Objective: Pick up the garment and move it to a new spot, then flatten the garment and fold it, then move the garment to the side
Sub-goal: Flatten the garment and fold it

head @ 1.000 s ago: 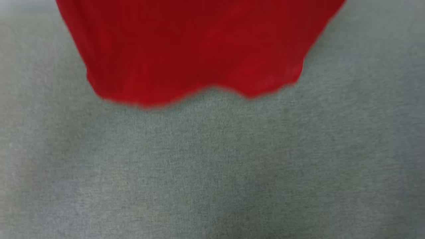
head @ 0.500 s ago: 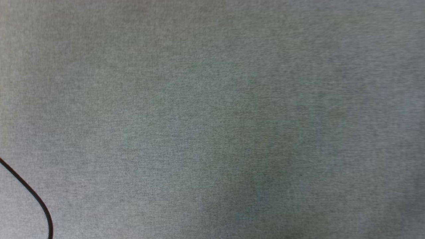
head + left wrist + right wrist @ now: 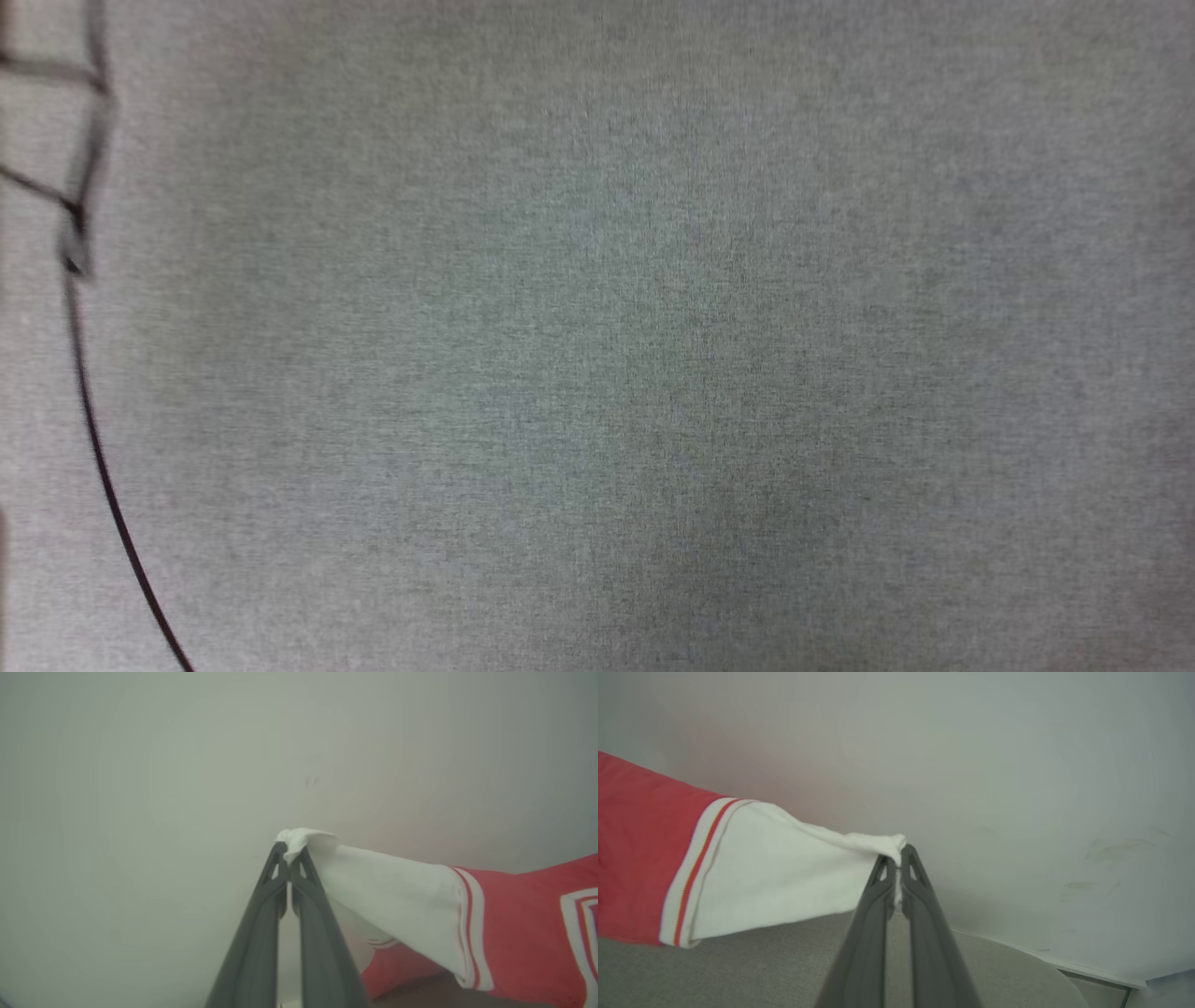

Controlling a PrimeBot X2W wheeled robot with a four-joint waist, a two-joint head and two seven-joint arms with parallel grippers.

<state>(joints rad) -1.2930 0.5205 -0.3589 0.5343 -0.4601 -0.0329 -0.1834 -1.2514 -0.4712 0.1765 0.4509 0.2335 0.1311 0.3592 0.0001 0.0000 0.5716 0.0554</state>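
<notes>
pinched tight with the left gripper (image 3: 290,855) on the bunched tip of one white sleeve of the garment (image 3: 518,938), fingers pressed together around the cloth, held up over the grey cloth surface (image 3: 738,970). clamped the same way with the right gripper (image 3: 899,857) on the tip of the other white sleeve, striped trim and red body stretched away from each grip, raised over that grey surface and in front of a pale wall (image 3: 1017,765). seen from the head, a thin black cable (image 3: 93,439) hanging curved in front of the grey cloth near its left side.
</notes>
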